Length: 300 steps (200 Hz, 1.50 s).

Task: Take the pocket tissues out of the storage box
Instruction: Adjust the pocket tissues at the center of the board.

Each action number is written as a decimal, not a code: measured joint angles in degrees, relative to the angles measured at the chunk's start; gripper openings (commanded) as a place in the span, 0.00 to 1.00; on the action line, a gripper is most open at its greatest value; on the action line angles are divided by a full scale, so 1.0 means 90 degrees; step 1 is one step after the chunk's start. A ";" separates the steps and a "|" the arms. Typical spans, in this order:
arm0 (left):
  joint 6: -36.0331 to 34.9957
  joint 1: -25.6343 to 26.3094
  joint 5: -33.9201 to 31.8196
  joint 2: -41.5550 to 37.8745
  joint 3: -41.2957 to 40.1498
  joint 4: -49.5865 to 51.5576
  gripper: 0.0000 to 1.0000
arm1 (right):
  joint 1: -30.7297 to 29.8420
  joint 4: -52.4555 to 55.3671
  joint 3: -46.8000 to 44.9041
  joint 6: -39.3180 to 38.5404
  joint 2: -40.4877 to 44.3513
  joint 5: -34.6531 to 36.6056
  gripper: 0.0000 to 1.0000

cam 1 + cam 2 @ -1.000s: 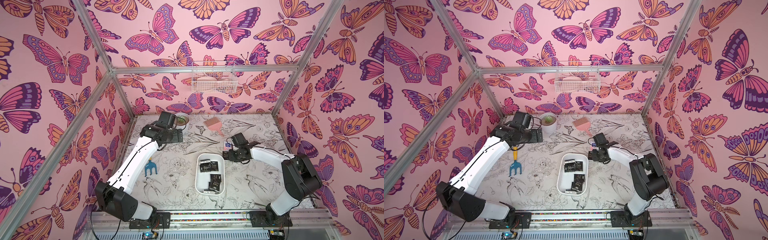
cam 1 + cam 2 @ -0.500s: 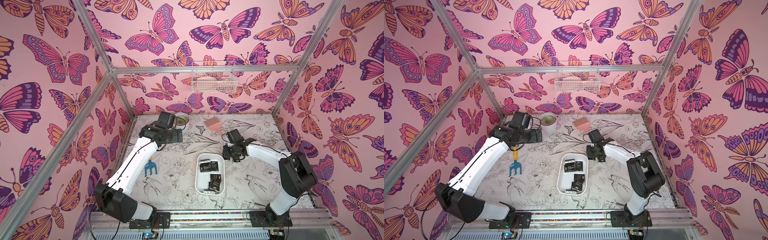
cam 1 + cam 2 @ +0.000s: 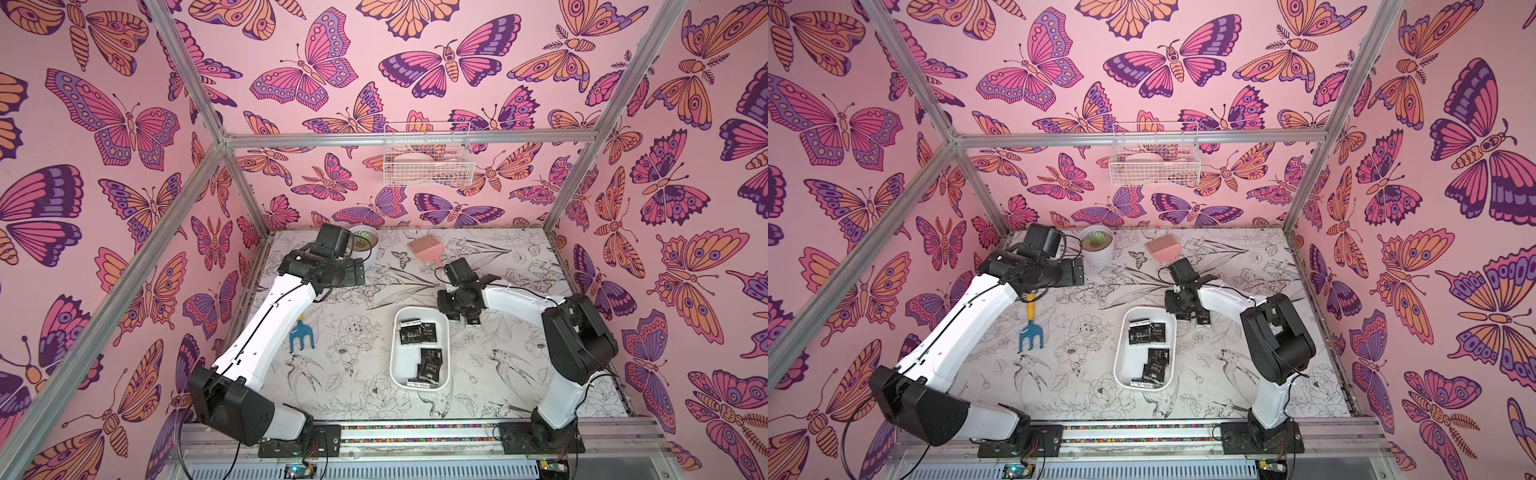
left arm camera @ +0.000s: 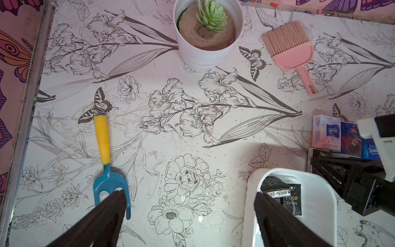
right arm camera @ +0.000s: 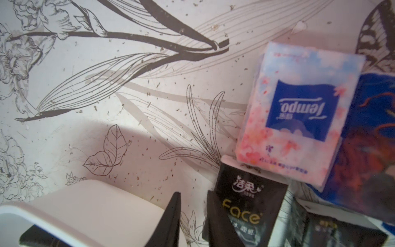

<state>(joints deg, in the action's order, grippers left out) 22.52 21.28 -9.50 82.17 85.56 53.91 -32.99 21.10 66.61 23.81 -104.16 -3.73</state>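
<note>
Several pocket tissues (image 3: 417, 332) fill the storage box (image 3: 404, 368) beside the right gripper (image 3: 464, 319).

In the storage box (image 3: 404, 363) lie pocket tissues (image 3: 417, 332)

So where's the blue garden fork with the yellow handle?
In both top views the blue garden fork lies flat on the robot's left, beside the left arm, apart from the shallow white storage box.

Blue pkt (image 5: 374, 128) cropped at edge; wire basket (image 3: 428, 176) contents unclear.
</note>
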 measured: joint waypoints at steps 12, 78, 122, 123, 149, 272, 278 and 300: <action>0.0000 0.0000 -0.0005 0.0000 0.0000 0.0000 1.00 | 0.0000 -0.0036 0.0034 0.0029 -0.0087 0.0000 0.25; 0.0000 0.0000 -0.0051 -0.0002 0.0000 0.0017 1.00 | 0.0000 -0.0012 0.0044 0.0092 -0.0294 0.0100 0.26; -0.0005 0.0000 -0.0056 0.0000 0.0002 0.0019 1.00 | 0.0000 -0.0010 0.0044 0.0095 -0.0253 0.0117 0.29; -0.0002 0.0000 -0.0056 -0.0002 0.0002 0.0019 1.00 | 0.0000 -0.0010 0.0041 0.0095 -0.0250 0.0114 0.29; -0.0002 0.0000 -0.0056 0.0000 0.0015 0.0024 1.00 | 0.0000 0.0010 0.0007 0.0092 0.0172 0.0095 0.30; -0.0002 0.0046 -0.0041 0.0223 0.0384 0.0039 1.00 | 0.1013 0.0131 -0.2278 0.0192 0.2266 0.0257 0.29; 0.0000 0.0061 -0.0041 0.0240 0.0386 0.0041 1.00 | 0.1013 0.0119 -0.2310 0.0194 0.2295 0.0255 0.29; 0.0000 0.0100 -0.0044 0.0260 0.0386 0.0041 1.00 | 0.1013 0.0039 -0.2344 0.0214 0.2314 0.0243 0.29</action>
<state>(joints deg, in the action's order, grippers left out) 22.52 22.17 -9.89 84.51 89.03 54.28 -23.88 21.45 45.52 25.74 -83.33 -1.54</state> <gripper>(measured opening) 0.997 0.287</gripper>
